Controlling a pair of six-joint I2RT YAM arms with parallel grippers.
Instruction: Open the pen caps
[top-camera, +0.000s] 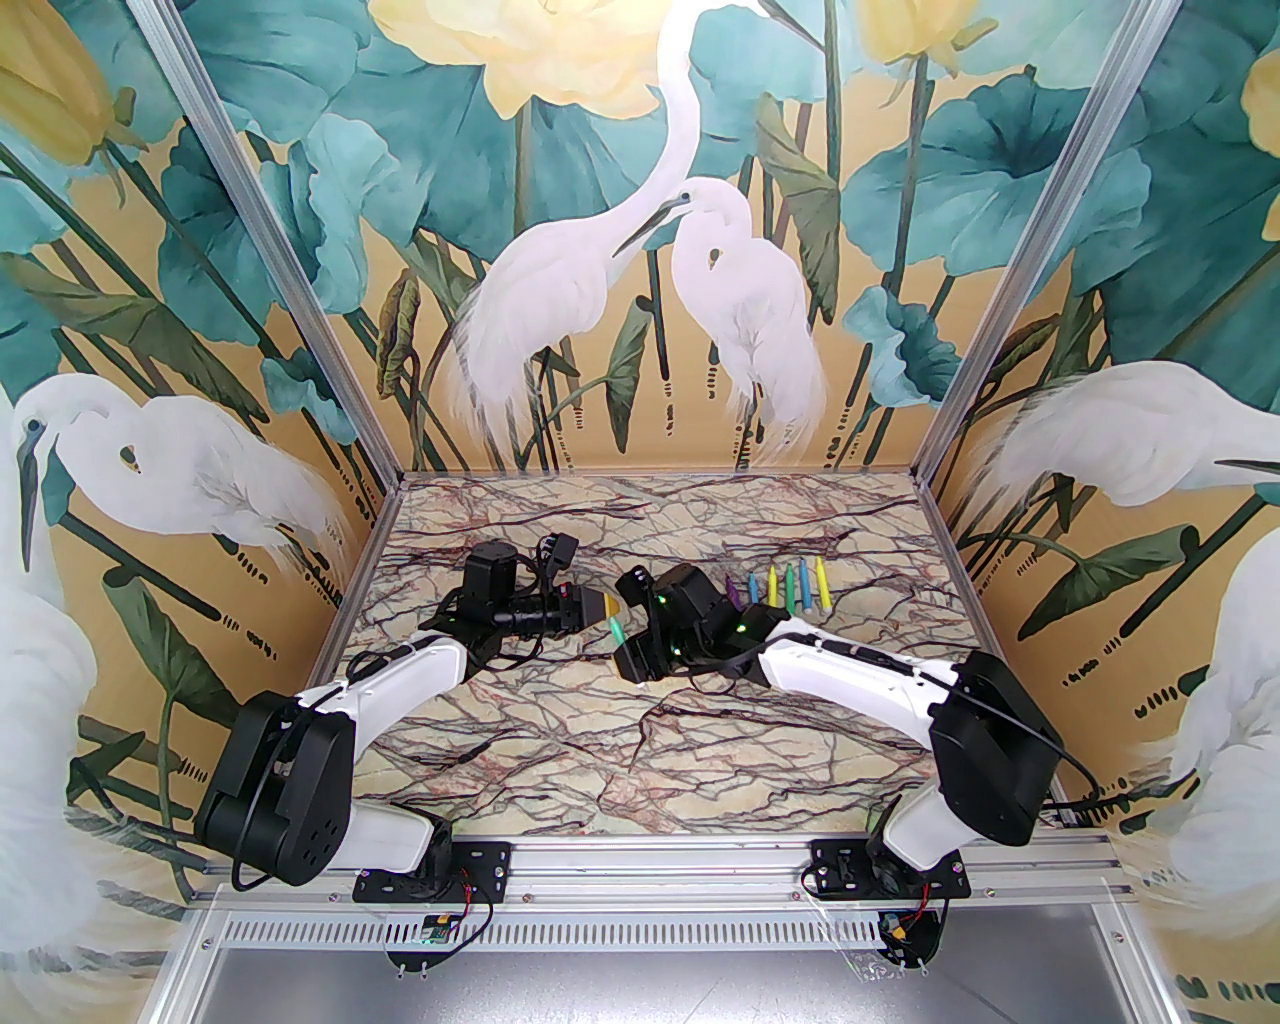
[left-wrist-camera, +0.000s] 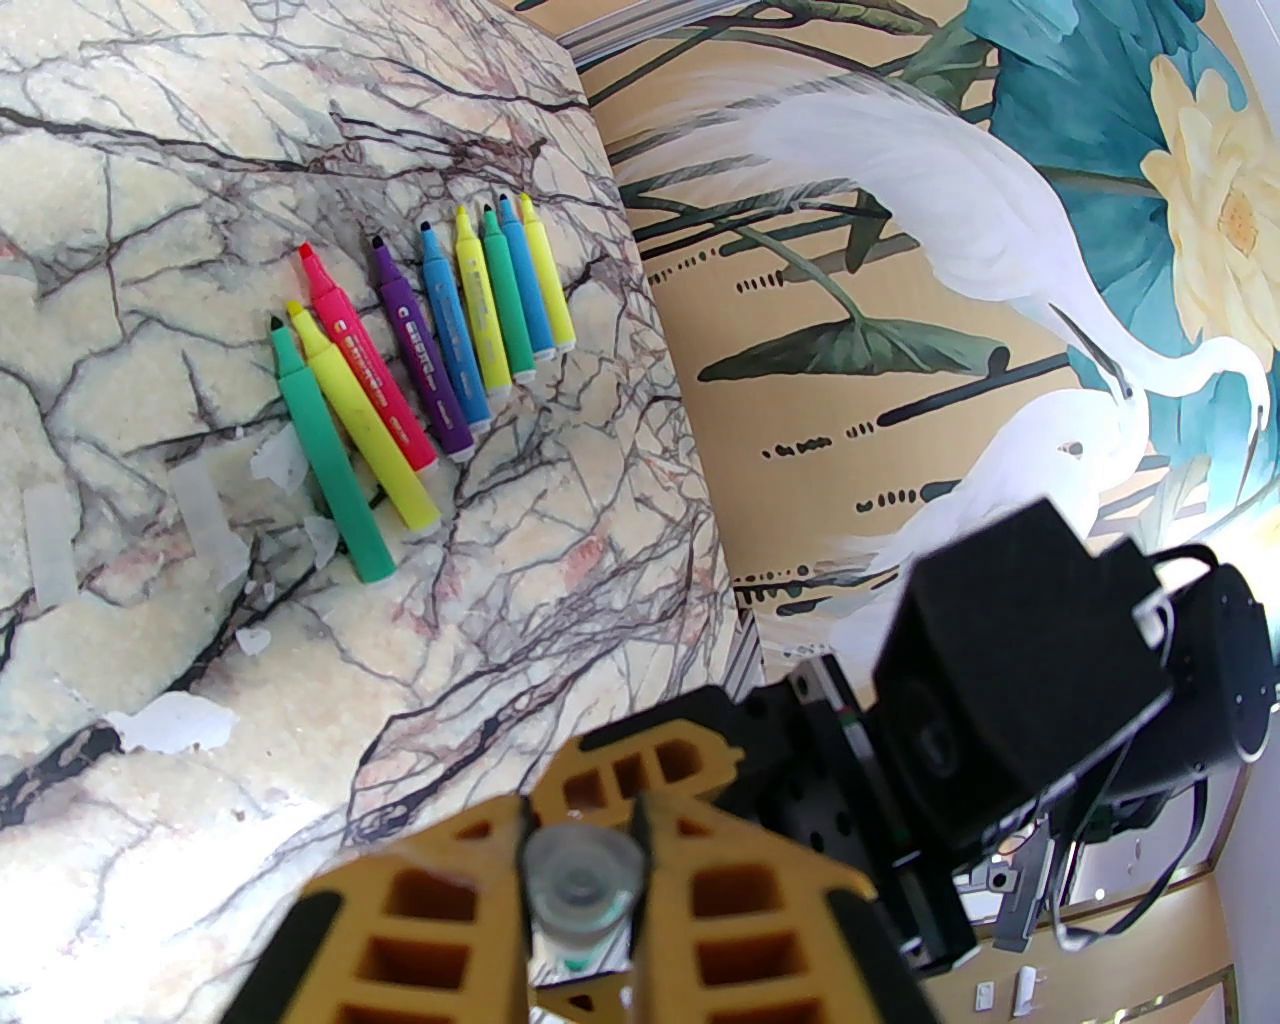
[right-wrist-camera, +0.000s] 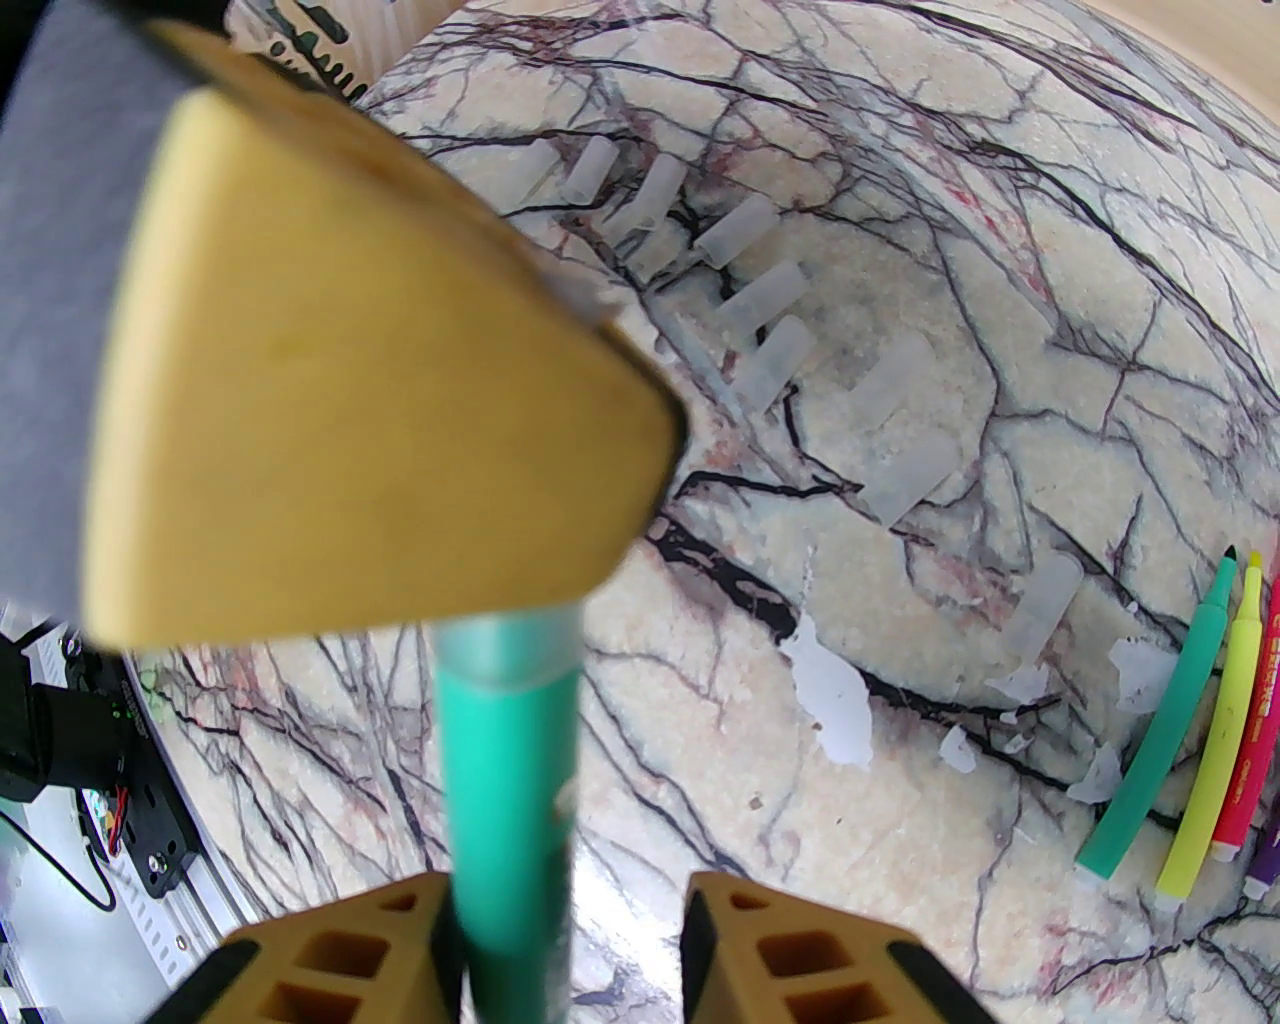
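Clamps the pen cap (left-wrist-camera: 582, 880) tight in the left claw (left-wrist-camera: 580, 830); holds the right claw (right-wrist-camera: 572, 900) parted around the green pen (right-wrist-camera: 505, 740), one finger touching.

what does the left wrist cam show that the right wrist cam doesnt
Left wrist: the blue pens further along the row. Right wrist: the barrel of the held green pen between the fingers of the open right pincer, plus a long line of loose caps. Both: the left pincer shut on a cap, and the lying green pen, yellow pen and pink pen.
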